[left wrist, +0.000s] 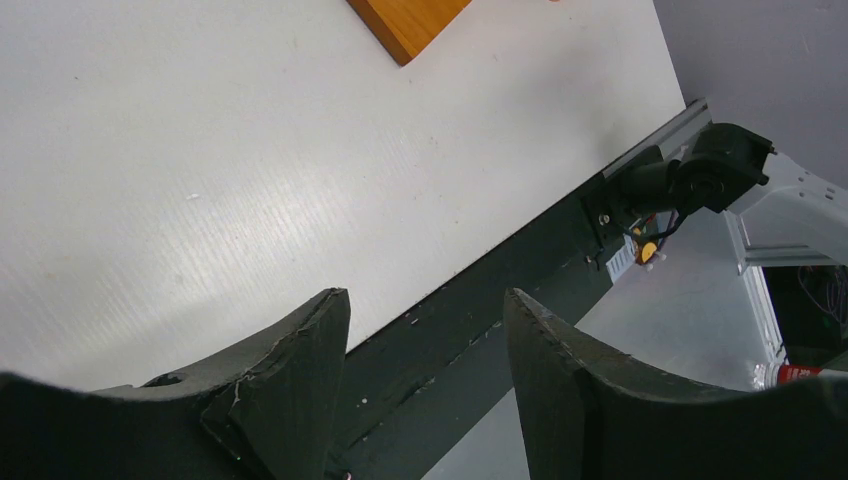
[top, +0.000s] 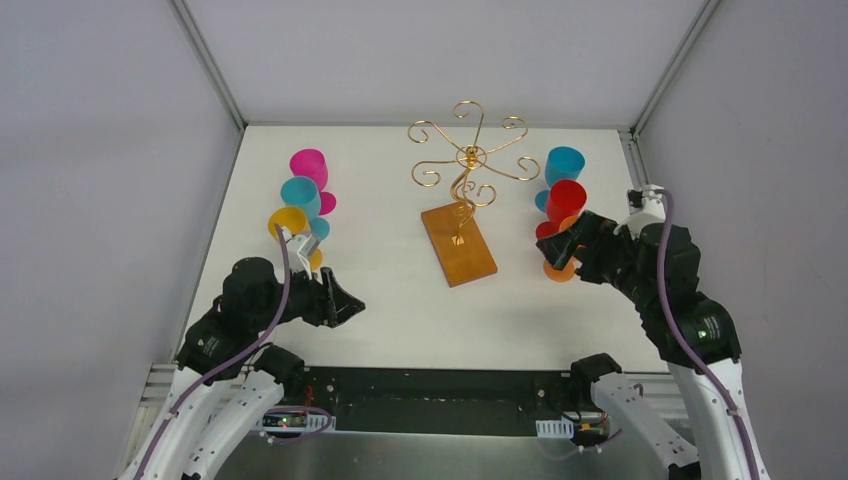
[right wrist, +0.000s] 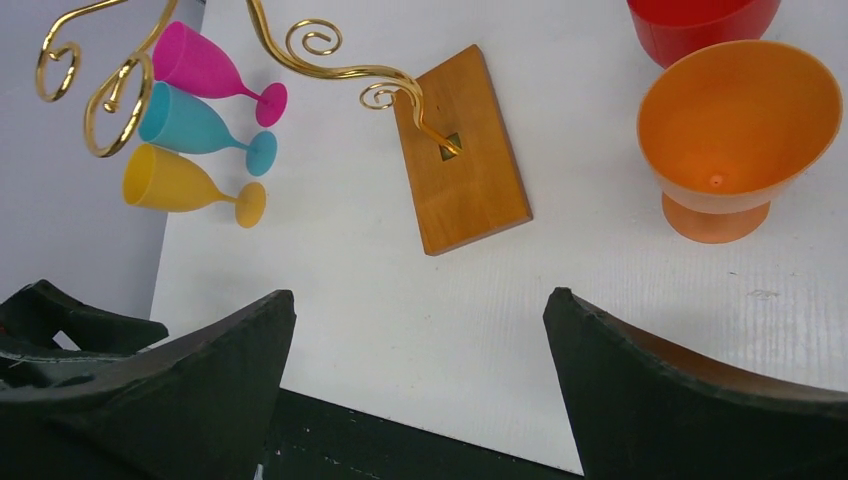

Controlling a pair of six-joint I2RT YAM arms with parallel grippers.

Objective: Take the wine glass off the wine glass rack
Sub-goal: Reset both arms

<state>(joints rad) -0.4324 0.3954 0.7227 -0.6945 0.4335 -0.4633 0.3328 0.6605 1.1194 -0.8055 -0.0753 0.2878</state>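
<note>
The gold wire wine glass rack (top: 468,160) stands on its brown wooden base (top: 458,243) at mid table; no glass hangs on its scroll arms. An orange glass (top: 558,270) stands upright right of the base, with red (top: 566,200) and blue (top: 565,162) glasses behind it. My right gripper (top: 572,243) is open and empty just above the orange glass. In the right wrist view the orange glass (right wrist: 738,125) is ahead of the right gripper (right wrist: 420,300), apart from the fingers. My left gripper (top: 345,300) is open and empty near the front left; in its wrist view the gripper (left wrist: 425,295) hangs over the table's near edge.
Pink (top: 308,165), cyan (top: 300,192) and yellow (top: 288,222) glasses sit in a row at the left, above my left arm. They appear lying on their sides in the right wrist view (right wrist: 185,122). The base's corner (left wrist: 410,20) shows in the left wrist view.
</note>
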